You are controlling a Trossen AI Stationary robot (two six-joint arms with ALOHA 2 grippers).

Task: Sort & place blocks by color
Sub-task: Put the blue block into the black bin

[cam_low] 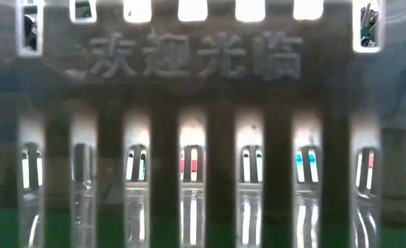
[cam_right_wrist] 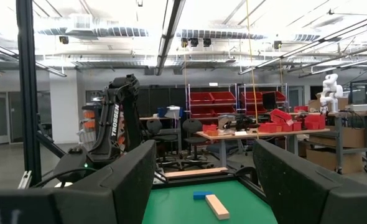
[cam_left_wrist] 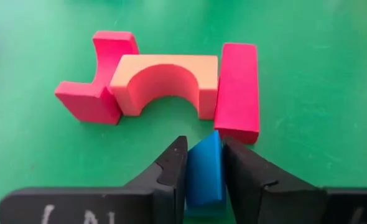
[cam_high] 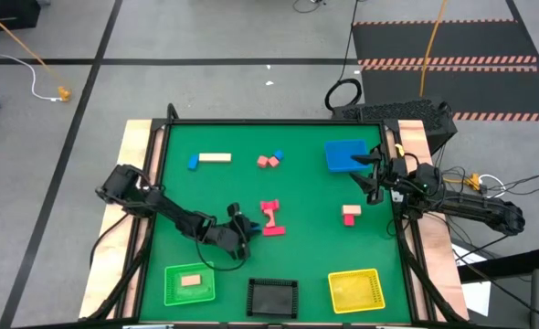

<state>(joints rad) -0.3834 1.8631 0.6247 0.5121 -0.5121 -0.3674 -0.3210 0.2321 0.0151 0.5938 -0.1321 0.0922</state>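
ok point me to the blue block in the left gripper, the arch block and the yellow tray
blue block (cam_left_wrist: 205, 171): left wrist view, its top face between the fingers
arch block (cam_left_wrist: 165, 79): left wrist view, span above the opening
yellow tray (cam_high: 355, 273): high view, far rim

Matt green felt-like table mat (cam_high: 306, 196); painted blocks smooth – blue wedge (cam_left_wrist: 205, 171), peach arch (cam_left_wrist: 165, 81); bare wood bar (cam_high: 215, 157); left gripper fingers (cam_left_wrist: 171, 177) matt black plastic; plastic mesh yellow tray (cam_high: 356, 291).

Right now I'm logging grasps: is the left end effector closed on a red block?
No, the left end effector is shut on a blue block, just short of the red blocks.
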